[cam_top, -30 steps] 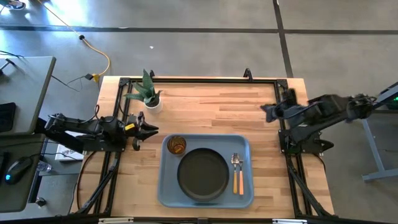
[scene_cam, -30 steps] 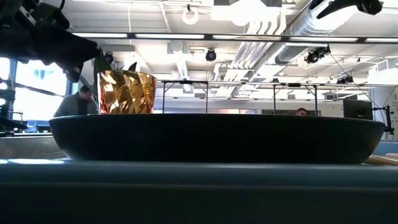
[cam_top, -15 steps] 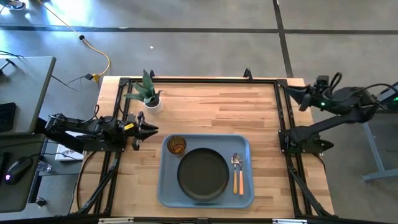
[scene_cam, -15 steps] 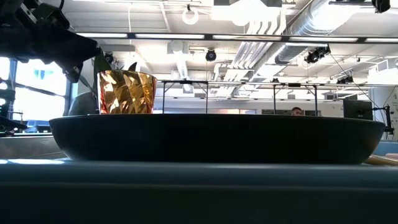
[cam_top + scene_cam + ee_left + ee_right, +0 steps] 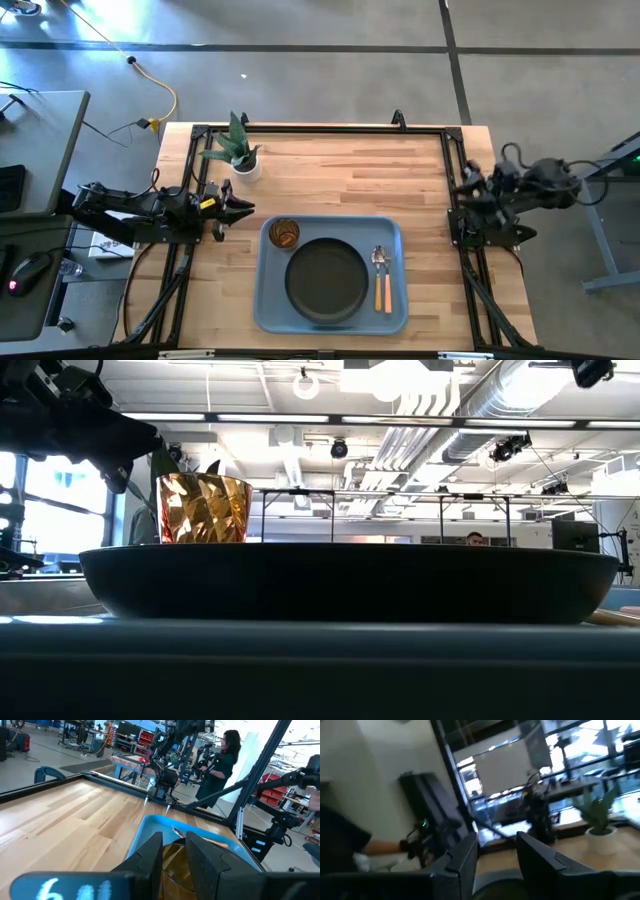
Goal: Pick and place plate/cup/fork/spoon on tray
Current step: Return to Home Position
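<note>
On the large light blue-grey rectangular tray we find all four items seated: the round dark grey-black plate in the middle, the small amber-brown glass cup in the far left corner, and the silver-bowled spoon with tan handle lying just beside the orange-handled fork along the right side. We judge the task complete. Left gripper hovers at the table's left edge near the cup, fingers slightly parted, empty. Right gripper is moving at the right edge, fingers parted, empty. Risk from here: a careless left-arm retreat could clip the cup or nudge the white pot with green plant, both close to its path.
</note>
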Action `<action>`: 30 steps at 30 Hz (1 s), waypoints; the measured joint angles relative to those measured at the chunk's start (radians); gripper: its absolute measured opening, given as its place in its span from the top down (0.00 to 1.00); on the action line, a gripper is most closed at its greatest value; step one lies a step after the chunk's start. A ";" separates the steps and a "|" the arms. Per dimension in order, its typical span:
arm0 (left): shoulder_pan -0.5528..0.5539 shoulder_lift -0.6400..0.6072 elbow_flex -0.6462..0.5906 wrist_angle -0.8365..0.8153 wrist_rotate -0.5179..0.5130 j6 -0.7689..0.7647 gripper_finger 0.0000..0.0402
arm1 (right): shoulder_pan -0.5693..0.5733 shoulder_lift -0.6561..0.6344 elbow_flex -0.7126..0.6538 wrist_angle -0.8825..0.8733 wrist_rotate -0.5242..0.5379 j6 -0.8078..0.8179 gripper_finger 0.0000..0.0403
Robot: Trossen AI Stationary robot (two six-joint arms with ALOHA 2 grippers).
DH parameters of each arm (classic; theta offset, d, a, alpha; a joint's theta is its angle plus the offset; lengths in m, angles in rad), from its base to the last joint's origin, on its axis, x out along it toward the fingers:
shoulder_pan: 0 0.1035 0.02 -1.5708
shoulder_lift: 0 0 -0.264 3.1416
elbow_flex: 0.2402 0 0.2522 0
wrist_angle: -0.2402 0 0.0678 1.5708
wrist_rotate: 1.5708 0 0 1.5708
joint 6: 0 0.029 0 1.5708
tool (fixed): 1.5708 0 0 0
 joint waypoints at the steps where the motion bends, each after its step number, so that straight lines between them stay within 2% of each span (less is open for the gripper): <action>1: 0.000 0.000 0.000 0.000 0.000 0.000 0.82 | 0.000 -0.016 -0.031 0.008 -0.033 -0.005 0.68; 8: 0.000 0.000 0.000 -0.005 0.000 0.000 0.82 | 0.000 -0.015 -0.200 0.026 -0.050 0.005 0.68; 16: 0.000 0.000 0.000 -0.006 0.000 0.000 0.82 | 0.000 -0.018 -0.386 0.184 -0.051 0.005 0.68; 30: 0.000 0.001 0.000 -0.007 0.000 0.000 0.82 | 0.000 -0.019 -0.572 0.359 -0.059 0.060 0.68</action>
